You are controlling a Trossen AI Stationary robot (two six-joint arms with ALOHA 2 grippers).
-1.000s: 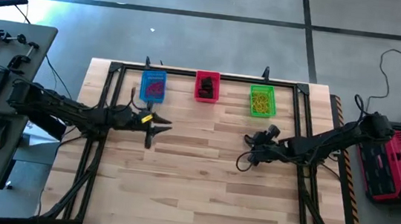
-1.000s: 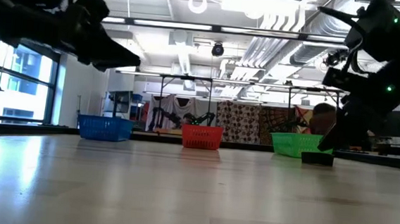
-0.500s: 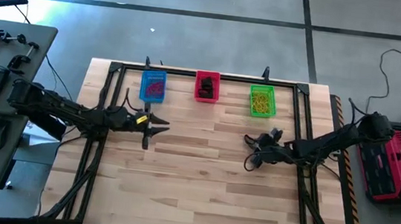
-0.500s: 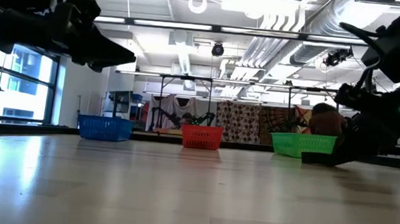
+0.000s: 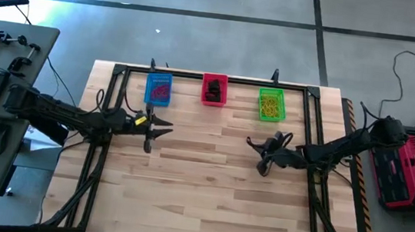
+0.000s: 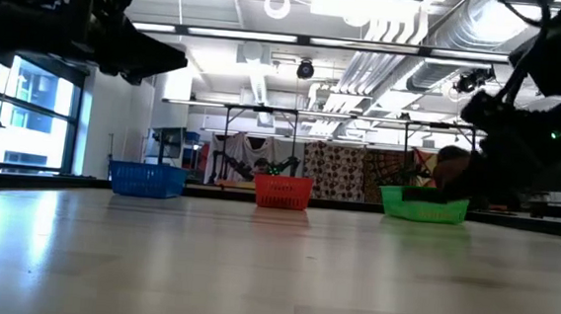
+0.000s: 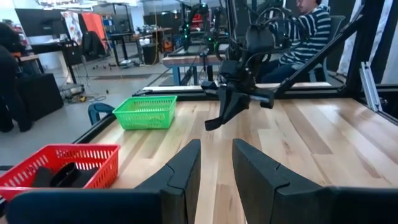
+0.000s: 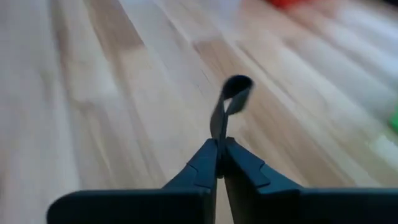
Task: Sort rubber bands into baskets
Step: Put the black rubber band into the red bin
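While black bands point(image 5: 212, 92) fill the red basket point(image 5: 215, 78), yellowish fill green point(image 5: 272, 93)

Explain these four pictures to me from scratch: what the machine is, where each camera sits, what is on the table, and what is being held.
This is a robot with two dark arms working over a wooden table. One camera looks straight down from above, one sits at table height looking across into the room, and one rides on each arm's wrist.

Along the table's far edge stand three small mesh baskets: a blue basket with reddish bands inside, a red basket with black bands, and a green basket with yellowish bands.

The right gripper is pinched shut on a black rubber band, which sticks out as a loop from its tips. From above, it is out over the table in front of the green basket. The left gripper is open and empty, in front of the blue basket.
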